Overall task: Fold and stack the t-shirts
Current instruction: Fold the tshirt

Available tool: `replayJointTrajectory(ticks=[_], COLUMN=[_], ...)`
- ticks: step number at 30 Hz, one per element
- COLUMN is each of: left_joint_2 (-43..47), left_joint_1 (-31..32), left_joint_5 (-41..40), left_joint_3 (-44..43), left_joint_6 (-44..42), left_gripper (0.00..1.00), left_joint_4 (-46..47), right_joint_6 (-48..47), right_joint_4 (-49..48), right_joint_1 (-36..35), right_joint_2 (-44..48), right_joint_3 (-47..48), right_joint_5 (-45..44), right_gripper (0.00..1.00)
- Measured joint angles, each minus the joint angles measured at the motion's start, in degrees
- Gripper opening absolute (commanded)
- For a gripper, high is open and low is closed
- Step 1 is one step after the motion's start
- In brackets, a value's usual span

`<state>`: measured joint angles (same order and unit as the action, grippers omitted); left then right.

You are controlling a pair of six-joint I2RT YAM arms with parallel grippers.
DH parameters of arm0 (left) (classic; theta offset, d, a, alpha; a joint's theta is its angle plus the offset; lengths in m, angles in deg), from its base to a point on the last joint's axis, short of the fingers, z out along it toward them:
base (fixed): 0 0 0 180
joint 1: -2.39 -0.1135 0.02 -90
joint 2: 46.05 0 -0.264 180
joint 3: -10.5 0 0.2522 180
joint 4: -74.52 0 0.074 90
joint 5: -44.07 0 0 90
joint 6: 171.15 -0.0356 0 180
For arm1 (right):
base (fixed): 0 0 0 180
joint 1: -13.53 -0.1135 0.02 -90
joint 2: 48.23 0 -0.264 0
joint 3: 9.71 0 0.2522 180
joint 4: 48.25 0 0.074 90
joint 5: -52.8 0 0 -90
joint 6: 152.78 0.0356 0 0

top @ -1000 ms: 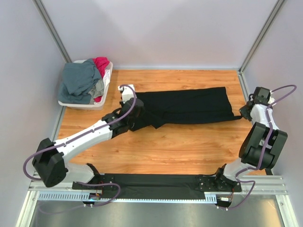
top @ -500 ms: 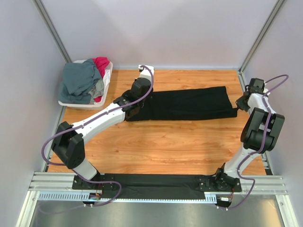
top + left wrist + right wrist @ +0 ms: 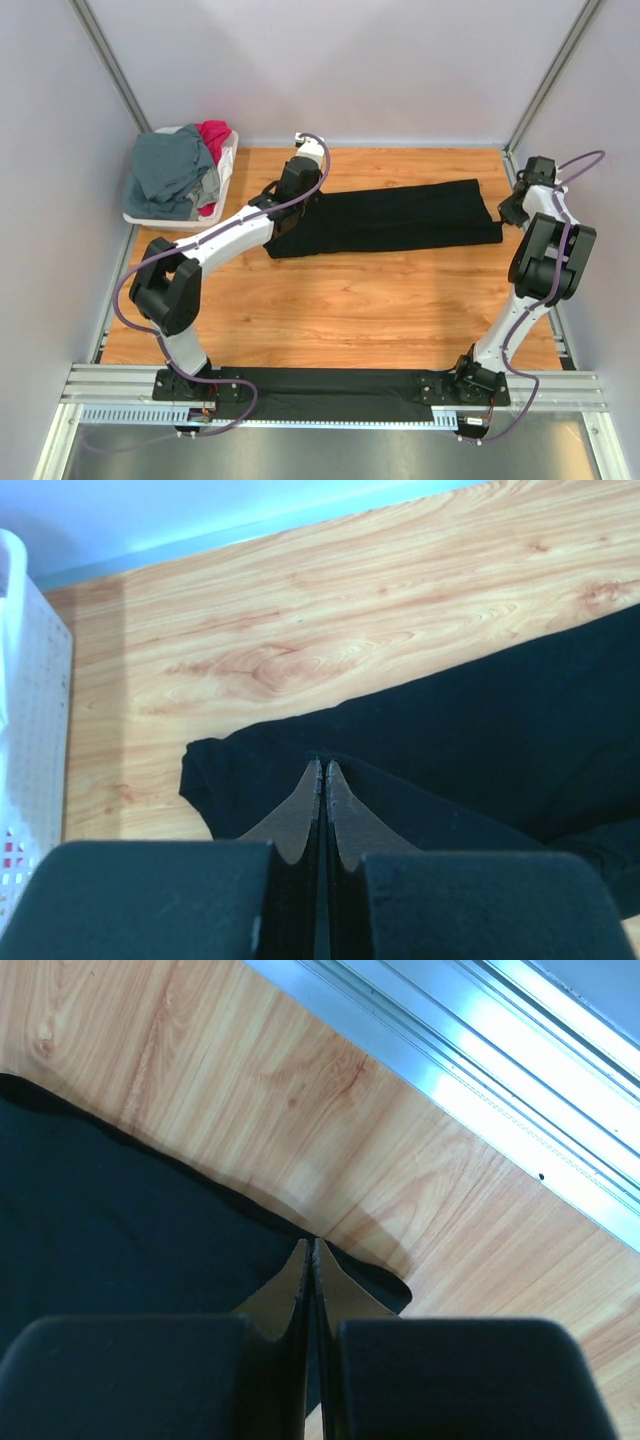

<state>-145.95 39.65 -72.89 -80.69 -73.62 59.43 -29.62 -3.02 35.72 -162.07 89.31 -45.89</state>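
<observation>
The black t-shirt [image 3: 400, 218] lies as a long narrow folded band across the far part of the wooden table [image 3: 350, 300]. My left gripper [image 3: 297, 200] is at its left end, jaws closed with black cloth [image 3: 450, 750] pinched at the tips [image 3: 322, 764]. My right gripper [image 3: 507, 213] is at the shirt's right end, jaws closed on the cloth's edge [image 3: 311, 1242], with a small corner [image 3: 385, 1285] showing beside it. The slate grey-blue t-shirt [image 3: 170, 170] and the magenta-red t-shirt [image 3: 213, 135] lie heaped in the white basket [image 3: 180, 217].
The basket stands at the far left corner, and its perforated wall [image 3: 30, 730] is just left of my left gripper. An aluminium rail [image 3: 480, 1080] runs along the table's right edge close to my right gripper. A black strip [image 3: 320, 385] lies at the near edge between the arm bases.
My left gripper has swung from the shirt's near left side toward the back, carrying the loose lower flap over the shirt. The right gripper shifted slightly back, and the stretched corner has drawn in.
</observation>
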Motion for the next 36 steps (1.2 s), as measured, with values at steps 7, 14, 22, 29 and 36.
replayJointTrajectory(ticks=[7, 14, 22, 29, 36], left_joint_2=[-2.6, -4.6, -6.8, -7.3, -7.5], left_joint_1=[0.0, -0.7, -2.1, -2.9, -3.0], left_joint_5=[0.3, -0.4, -2.9, -4.5, -6.3], left_joint_3=[0.0, 0.0, 0.0, 0.0, 0.0], left_joint_6=[0.9, 2.8, 5.2, 7.5, 9.1], left_gripper=[0.0, 0.0, 0.0, 0.0, 0.0], left_joint_4=[0.7, 0.8, 0.4, -0.8, -2.3], right_joint_6=[-0.4, -0.9, -1.2, -1.8, -3.3], right_joint_4=[1.0, 2.1, 2.6, 3.5, 3.7], right_joint_1=[-0.1, -0.6, -0.7, -1.0, -2.5], right_joint_2=[-2.3, -4.8, -7.4, -8.9, -8.9], right_joint_3=[3.1, 4.9, 7.6, 9.4, 10.6], right_joint_5=[-0.4, -0.9, -0.9, -0.9, -2.0], right_gripper=[0.0, 0.0, 0.01, 0.01, 0.0])
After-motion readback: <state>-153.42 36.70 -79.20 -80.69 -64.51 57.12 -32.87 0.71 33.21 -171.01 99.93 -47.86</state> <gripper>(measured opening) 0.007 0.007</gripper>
